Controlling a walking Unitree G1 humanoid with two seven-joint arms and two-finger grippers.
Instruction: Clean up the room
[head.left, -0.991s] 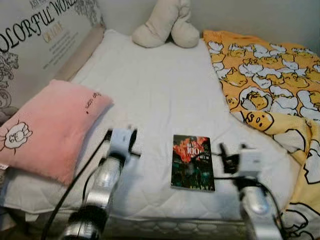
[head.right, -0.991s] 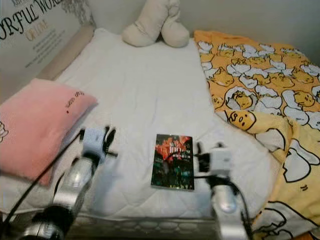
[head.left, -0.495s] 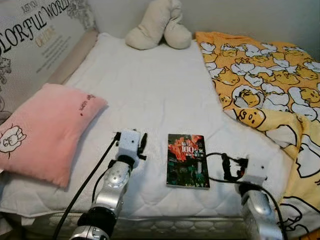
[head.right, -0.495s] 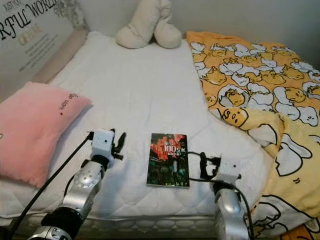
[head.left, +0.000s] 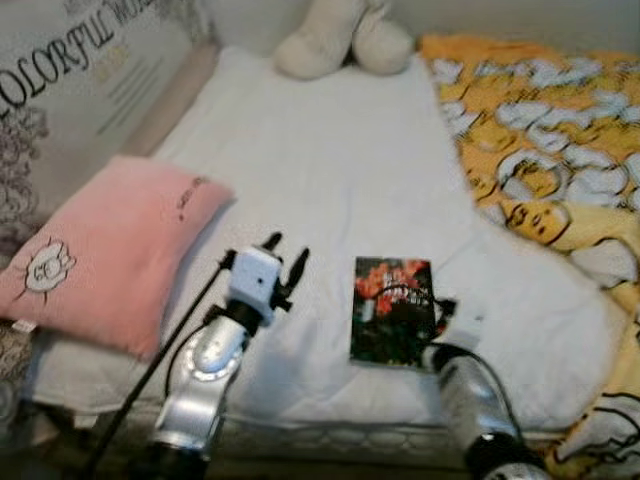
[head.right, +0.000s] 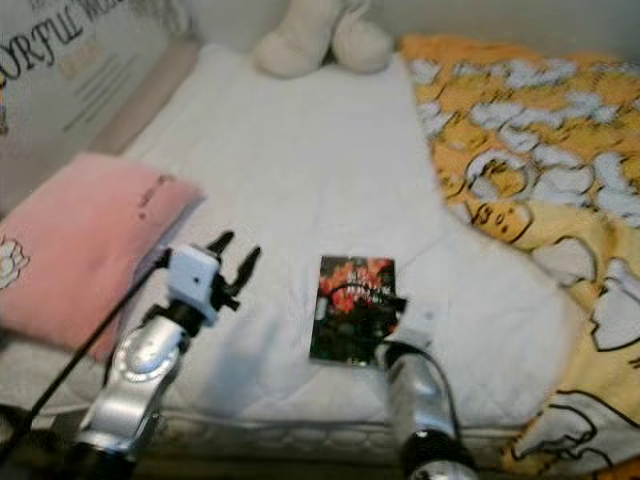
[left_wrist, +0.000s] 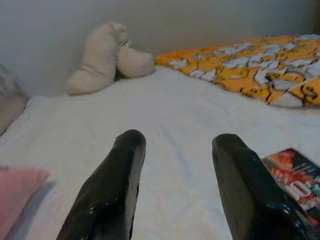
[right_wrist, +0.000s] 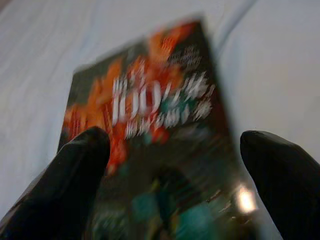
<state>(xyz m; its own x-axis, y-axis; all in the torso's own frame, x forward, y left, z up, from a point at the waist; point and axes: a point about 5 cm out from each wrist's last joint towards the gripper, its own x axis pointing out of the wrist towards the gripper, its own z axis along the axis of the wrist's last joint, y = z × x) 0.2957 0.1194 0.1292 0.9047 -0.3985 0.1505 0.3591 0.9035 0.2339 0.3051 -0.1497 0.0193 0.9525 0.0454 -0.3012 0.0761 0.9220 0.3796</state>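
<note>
The tidying looked barely begun. The book (head.left: 392, 325) lay flat on the white bed (head.left: 330, 180), near its front edge at about 6 o'clock in the head views, not yet lifted. The right gripper (right_wrist: 175, 165) hung just over the book's near end with its two black fingers spread wide, one on either side of the cover and gripping nothing; whether they touched the cover could not be told through the blur. The left gripper (head.left: 285, 255) hovered over bare mattress at about 9 o'clock from the book, its fingers also apart and empty.

Around them, a pink pillow (head.left: 110, 250) sat at 9 o'clock, a cream plush toy (head.left: 345, 35) at 12 o'clock by the wall, and a rumpled yellow blanket (head.left: 550, 140) at 2 o'clock. Judging by this, the book's grasp, lift and putting away all remained, as probably did straightening the blanket.
</note>
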